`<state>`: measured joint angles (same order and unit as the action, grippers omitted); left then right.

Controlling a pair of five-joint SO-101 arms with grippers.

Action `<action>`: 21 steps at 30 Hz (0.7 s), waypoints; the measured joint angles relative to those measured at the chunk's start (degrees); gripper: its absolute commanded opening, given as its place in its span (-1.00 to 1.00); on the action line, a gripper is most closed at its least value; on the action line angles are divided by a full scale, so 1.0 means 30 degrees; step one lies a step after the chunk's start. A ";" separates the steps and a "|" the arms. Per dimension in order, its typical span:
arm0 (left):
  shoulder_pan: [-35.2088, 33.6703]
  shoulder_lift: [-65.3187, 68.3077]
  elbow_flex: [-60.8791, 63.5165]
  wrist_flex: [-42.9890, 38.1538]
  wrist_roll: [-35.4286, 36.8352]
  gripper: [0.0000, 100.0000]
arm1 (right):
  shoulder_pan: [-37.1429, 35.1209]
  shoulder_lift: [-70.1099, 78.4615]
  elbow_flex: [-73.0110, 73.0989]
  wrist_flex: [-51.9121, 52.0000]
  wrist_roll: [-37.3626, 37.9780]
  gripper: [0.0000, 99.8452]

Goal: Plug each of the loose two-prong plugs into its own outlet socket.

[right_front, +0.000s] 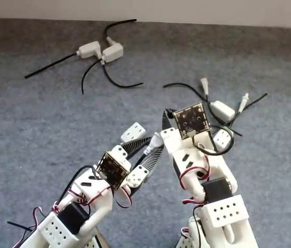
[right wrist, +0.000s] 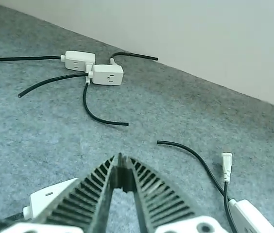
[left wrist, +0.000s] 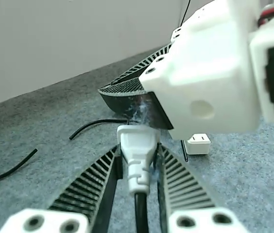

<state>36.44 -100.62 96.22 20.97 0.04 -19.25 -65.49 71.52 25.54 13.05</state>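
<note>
Two grippers: L gripper (left wrist: 138,151) and R gripper (right wrist: 122,167) are sitting close together over the middle of the carpet (right_front: 32,144), w/ the R tips hanging just past the L tips.
L gripper state: it is clamping a held plug (left wrist: 137,158), w/ the ribbed fingers (left wrist: 93,179) pressing on its two sides.
Held plug axis: the long axis is running along the L fingers. The prong end is pointing away from the L wrist, toward the underside of the R arm, and the prongs are too blurred to make out. In high view it is aiming up and to the R arm's side (right_front: 154,140).
Held plug cord (left wrist: 141,213): black, trailing back btwn the fingers toward the wrist.
R gripper state: the fingertips are meeting w/ no gap, aiming toward the far outlets.
Beside R arm: outlet 3 (right_front: 222,109) and outlet 4 (right_front: 221,138) are lying near the wrist, w/ cords looping around them.
Loose plug A (right_front: 205,84): lying flat, long axis and prongs pointing toward the wall (right_front: 187,10).
Loose plug B (right_front: 244,101): lying the same way, on the far side of outlet 3.
Far corner: outlet 1 (right_front: 90,50) and outlet 2 (right_front: 113,51) are lying just beside each other, well apart from both arms, w/ black cords fanning out around them. Can't tell if anything is seated in them.
</note>
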 measured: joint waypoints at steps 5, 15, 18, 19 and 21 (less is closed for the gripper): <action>0.0000 0.0000 0.0000 0.0000 0.0000 -0.99 | 0.0000 0.0000 0.0147 0.0000 0.0000 -0.99; 0.0000 0.0059 0.0029 -0.0147 0.0000 -0.99 | 0.0029 0.0000 0.0557 -0.0029 0.0000 -0.99; 0.0000 0.0059 0.0029 -0.0234 0.0000 -0.99 | 0.0029 0.0000 0.0557 -0.0029 0.0000 -0.99; 0.0000 0.0059 0.0029 -0.0234 0.0000 -0.99 | 0.0029 0.0000 0.0557 -0.0029 0.0000 -0.99; 0.0000 0.0059 0.0029 -0.0234 0.0000 -0.99 | 0.0059 0.0000 0.0850 -0.0029 0.0000 -0.99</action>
<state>36.44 -100.44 96.31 20.26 0.04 -19.08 -65.49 74.07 25.45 13.05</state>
